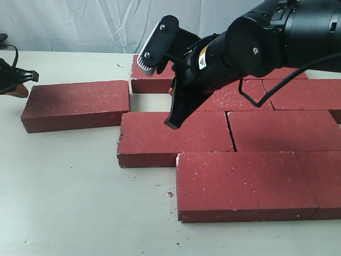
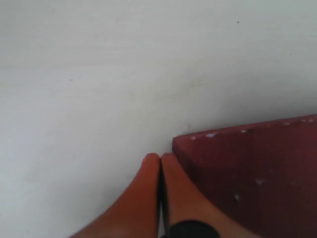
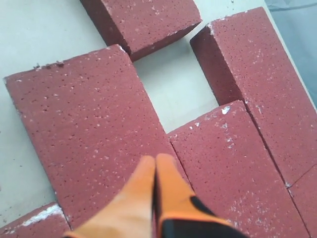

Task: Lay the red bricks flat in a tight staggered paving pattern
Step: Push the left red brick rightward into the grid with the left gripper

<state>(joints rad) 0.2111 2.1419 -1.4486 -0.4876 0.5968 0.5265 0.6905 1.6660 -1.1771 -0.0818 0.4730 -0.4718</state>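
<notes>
Dark red bricks (image 1: 277, 133), flecked with white, lie flat on a pale table (image 1: 80, 202) with a white cloth (image 1: 80, 21) hanging behind. Most sit tight together on the right in staggered rows. The front brick (image 1: 245, 184) lies nearest the camera. The middle brick (image 1: 176, 138) is one row behind it and offset to the left, and its right end meets a neighbour along a thin seam. A back brick (image 1: 152, 77) lies farther off, with a bare patch of table between it and the middle brick. One loose brick (image 1: 74, 104) lies on the left, slightly angled, with its right end meeting the middle brick's back left corner. The right gripper (image 3: 154, 161), on a bulky black arm reaching in from the upper right, points down over the far edge of the middle brick. Its orange fingers are pressed together and hold nothing. The left gripper (image 2: 159, 159) sits low at the far left, just beside the loose brick's outer corner, with its fingers also clenched on nothing. Whether it touches the brick cannot be told.
</notes>
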